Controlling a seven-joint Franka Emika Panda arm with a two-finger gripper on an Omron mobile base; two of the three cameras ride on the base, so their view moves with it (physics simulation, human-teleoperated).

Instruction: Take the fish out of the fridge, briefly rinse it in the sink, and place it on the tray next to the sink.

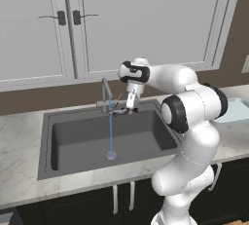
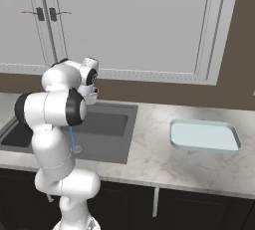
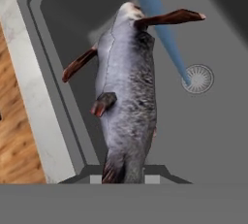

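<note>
I am holding the fish over the sink right now. My gripper is pointing down just beside the faucet, and the fish is hanging from it. In the hand view the fish is big and grey with dark red-brown fins, and its body is running straight up from the bottom edge where my fingers are. The fingers are tucked under the fish there, so I cannot see the tips, but the fish is hanging in the air above the basin, so I am judging that they are clenched on it near the tail.

The water is running. A thin blue stream is falling from the faucet down to the round drain. In the hand view the stream is passing by the head end of the fish.

So I think the first part is done: the fish is out of the fridge. The rinse is the part I am doing now.

What is left is the last part. The tray is sitting on the worktop to the right of the sink, well apart from the fish, and nothing is lying in it. I am going to need to lift the fish out of the stream, carry it over and set it down inside the rim.
</note>
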